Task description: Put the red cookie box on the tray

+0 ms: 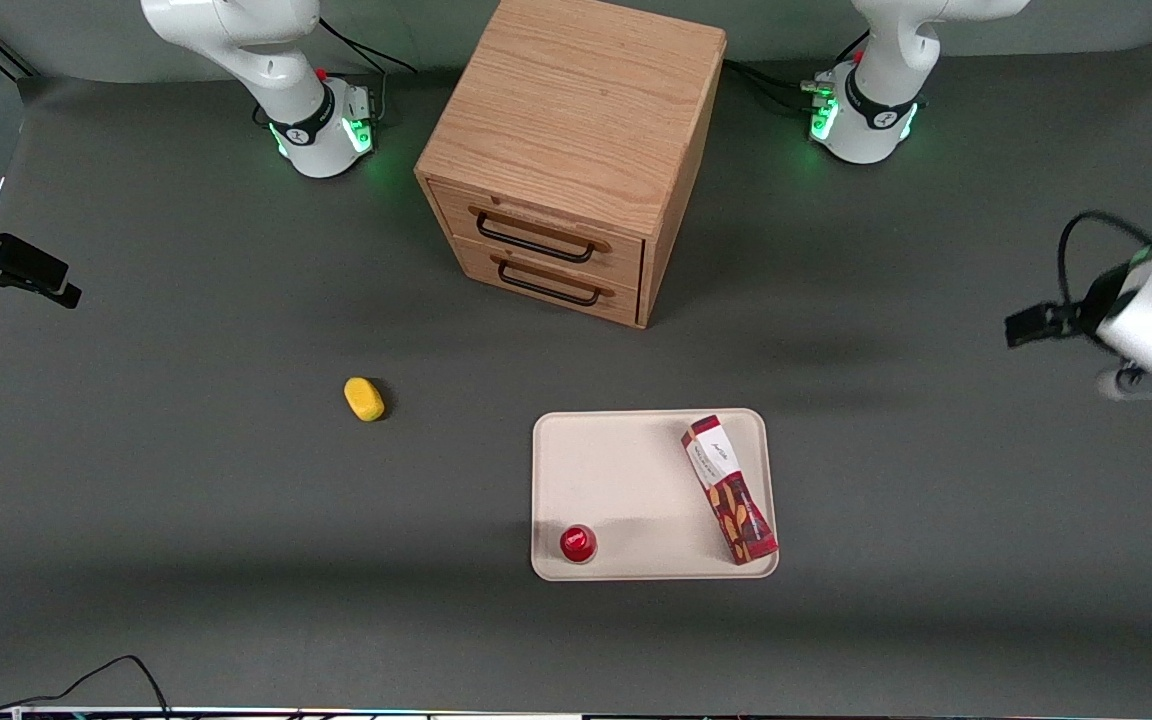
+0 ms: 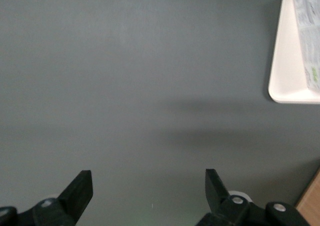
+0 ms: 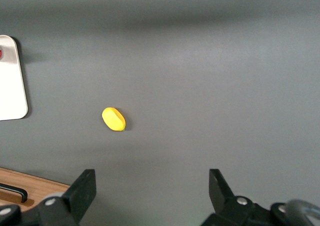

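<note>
The red cookie box [image 1: 729, 488] lies flat on the cream tray [image 1: 626, 470], slanted along the tray's edge toward the working arm's end. My left gripper [image 1: 1021, 327] is raised above the bare table toward the working arm's end, well away from the tray and box. In the left wrist view the gripper [image 2: 148, 178] is open and empty over grey table, with a corner of the tray [image 2: 286, 61] and part of the box's white label [image 2: 309, 31] showing.
A small round red cup [image 1: 577, 543] stands on the tray's near corner. A yellow object [image 1: 365, 399] lies on the table toward the parked arm's end. A wooden drawer cabinet [image 1: 576, 150] stands farther from the front camera than the tray.
</note>
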Tool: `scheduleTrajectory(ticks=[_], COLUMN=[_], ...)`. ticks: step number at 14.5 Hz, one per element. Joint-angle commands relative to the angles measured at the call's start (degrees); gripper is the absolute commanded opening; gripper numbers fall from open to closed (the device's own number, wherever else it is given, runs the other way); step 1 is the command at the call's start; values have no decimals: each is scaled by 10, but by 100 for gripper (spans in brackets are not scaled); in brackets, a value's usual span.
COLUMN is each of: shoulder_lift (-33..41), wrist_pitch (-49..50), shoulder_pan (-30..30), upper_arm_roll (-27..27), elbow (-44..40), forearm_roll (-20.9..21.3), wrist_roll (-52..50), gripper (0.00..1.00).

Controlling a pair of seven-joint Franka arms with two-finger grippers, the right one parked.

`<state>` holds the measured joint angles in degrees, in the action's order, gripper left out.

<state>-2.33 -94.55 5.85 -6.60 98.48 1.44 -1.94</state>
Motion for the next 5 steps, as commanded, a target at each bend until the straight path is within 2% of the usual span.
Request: scheduleTrajectory(ticks=[1,3,5], shoulder_lift=[52,47,47], wrist_pitch=[59,112,120], shoulder_pan=[14,16,18], upper_arm_roll=[-9,-8,-7], elbow=[-11,-62,-70], forearm_roll=[5,-3,-4], wrist_roll=[9,8,8], gripper=[100,100,100])
